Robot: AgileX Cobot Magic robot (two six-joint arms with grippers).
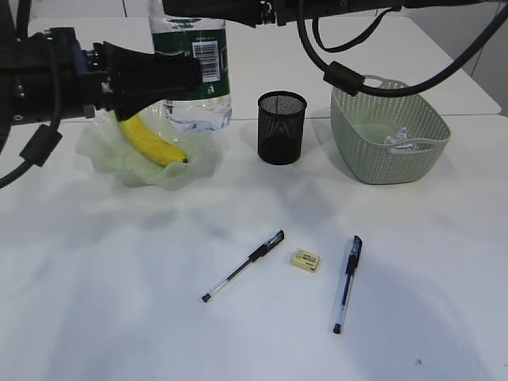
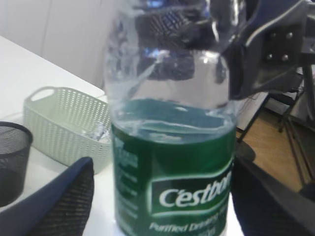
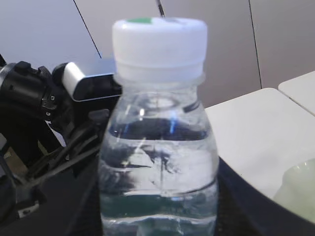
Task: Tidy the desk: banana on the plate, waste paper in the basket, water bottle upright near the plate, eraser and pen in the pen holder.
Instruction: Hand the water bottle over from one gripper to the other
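Note:
The water bottle (image 1: 194, 87), clear with a green label, is held upright in the air above the table. My right gripper (image 1: 214, 9) comes in nearly level and is shut on its upper part (image 3: 157, 98), with dark fingers pressed on both sides. My left gripper (image 2: 162, 196) reaches in from the left, open around the label, with a gap at its left finger (image 2: 64, 201). The banana (image 1: 151, 141) lies on the pale green plate. Crumpled waste paper (image 1: 397, 139) sits in the green basket (image 1: 389, 159). Two pens (image 1: 244, 264) (image 1: 348, 282) and a yellow eraser (image 1: 305, 259) lie on the table in front.
The black mesh pen holder (image 1: 281, 127) stands between plate and basket. A black cable (image 1: 349, 79) from the right arm hangs over the basket's rim. A gap between tables runs along the back.

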